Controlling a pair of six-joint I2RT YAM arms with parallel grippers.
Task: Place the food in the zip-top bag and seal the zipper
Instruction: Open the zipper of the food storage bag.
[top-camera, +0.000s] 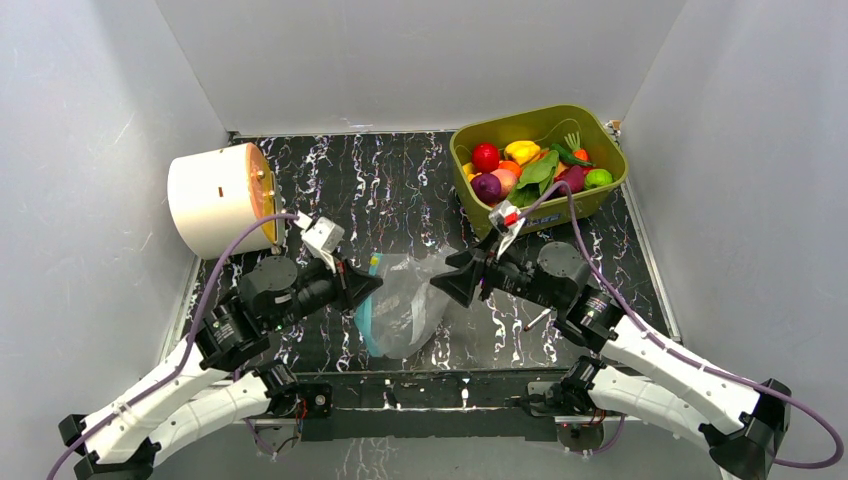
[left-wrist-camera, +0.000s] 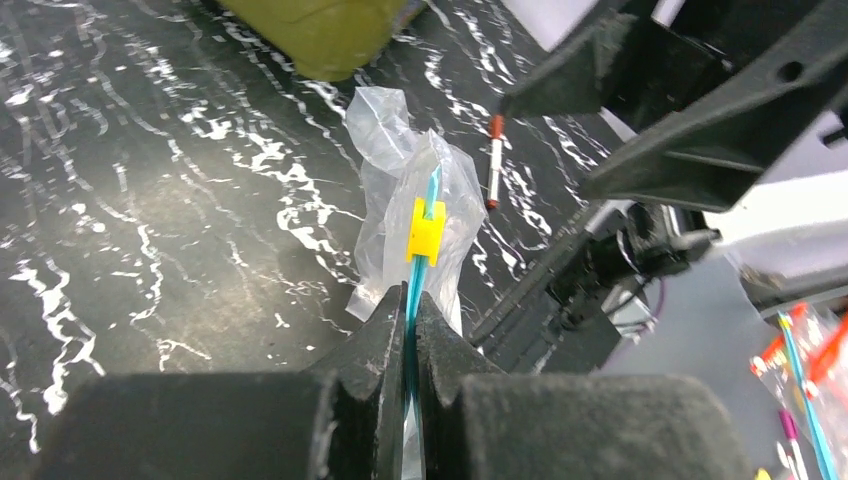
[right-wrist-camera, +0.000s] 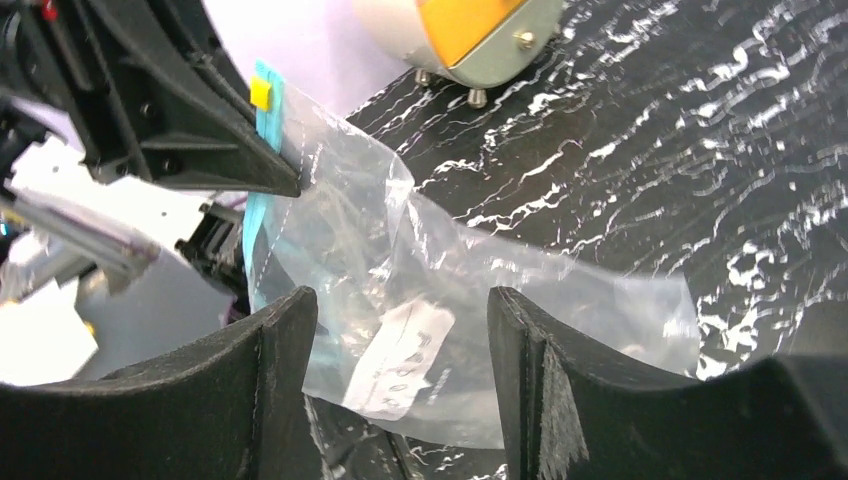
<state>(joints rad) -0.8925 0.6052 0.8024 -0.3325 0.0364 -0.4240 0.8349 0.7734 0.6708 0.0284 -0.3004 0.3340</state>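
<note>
The clear zip-top bag hangs above the black marbled table between my two grippers. My left gripper is shut on the teal zipper, just below its yellow slider. From above, that gripper sits at the bag's left edge. My right gripper stands open, with the bag and its white handwritten label showing between the fingers. It points at the bag's right side. The food, colourful toy fruits and vegetables, is piled in the tub.
The olive-green tub stands at the back right. A white cylinder with an orange face lies on its side at the back left. A thin red-and-white pen rests on the table under my right arm. White walls enclose the table.
</note>
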